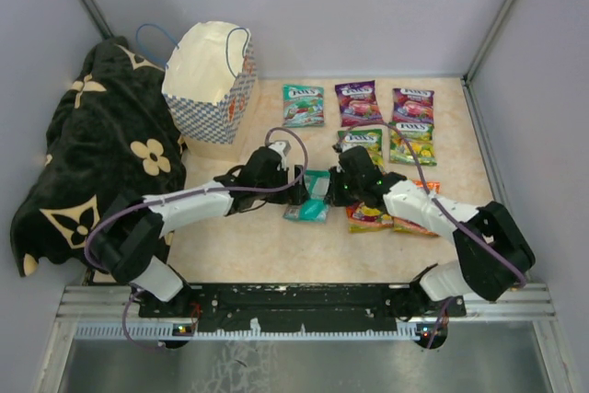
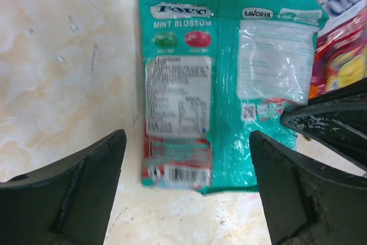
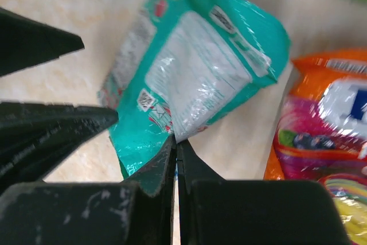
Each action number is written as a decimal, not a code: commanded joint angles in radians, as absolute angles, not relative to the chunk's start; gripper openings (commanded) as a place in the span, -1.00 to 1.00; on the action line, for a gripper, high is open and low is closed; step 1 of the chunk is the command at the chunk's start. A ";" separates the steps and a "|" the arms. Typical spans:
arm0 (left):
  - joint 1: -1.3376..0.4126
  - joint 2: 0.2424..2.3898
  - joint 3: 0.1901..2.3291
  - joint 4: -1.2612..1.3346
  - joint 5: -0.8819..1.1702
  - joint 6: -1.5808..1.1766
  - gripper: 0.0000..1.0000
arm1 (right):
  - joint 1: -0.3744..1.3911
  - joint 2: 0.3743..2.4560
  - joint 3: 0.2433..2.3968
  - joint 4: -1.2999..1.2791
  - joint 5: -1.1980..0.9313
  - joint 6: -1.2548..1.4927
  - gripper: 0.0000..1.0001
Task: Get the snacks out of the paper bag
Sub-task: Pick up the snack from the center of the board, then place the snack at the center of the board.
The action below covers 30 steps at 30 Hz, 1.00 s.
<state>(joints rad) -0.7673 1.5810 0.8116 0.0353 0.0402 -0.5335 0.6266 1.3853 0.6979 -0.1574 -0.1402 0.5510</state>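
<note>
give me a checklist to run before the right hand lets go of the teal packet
1. Right hand grip on the teal packet: ok, fingers shut on its edge.
2. Left hand not gripping: ok, open, fingers spread either side of the packet.
3. Packet out of the paper bag: ok, it is over the table, with the bag apart at back left.
4. Packet lying flat: cannot tell, the gripped edge looks raised.
5. Gap to the orange packet: cannot tell, they sit very close.
6. Bag emptied: cannot tell, its bottom is hidden.
</note>
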 commanded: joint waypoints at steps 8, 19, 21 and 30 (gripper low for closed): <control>-0.707 1.320 1.003 -0.300 -0.083 -0.545 0.99 | 0.677 1.522 1.262 -0.709 0.232 0.321 -1.00; -0.655 1.227 1.072 -0.418 -0.259 -0.446 0.99 | 0.784 1.867 1.581 -0.913 0.350 0.273 -0.90; -0.627 1.213 1.078 -0.427 -0.251 -0.413 0.99 | 0.784 1.903 1.618 -0.886 0.314 0.282 -0.89; -0.574 1.136 1.056 -0.481 -0.251 -0.335 0.98 | 0.781 1.946 1.811 -0.918 0.289 0.241 -0.89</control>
<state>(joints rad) -0.5770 1.2072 1.0630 -0.4572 -0.2146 -0.3958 0.7761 1.9911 1.7084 -0.9054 0.2844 0.2806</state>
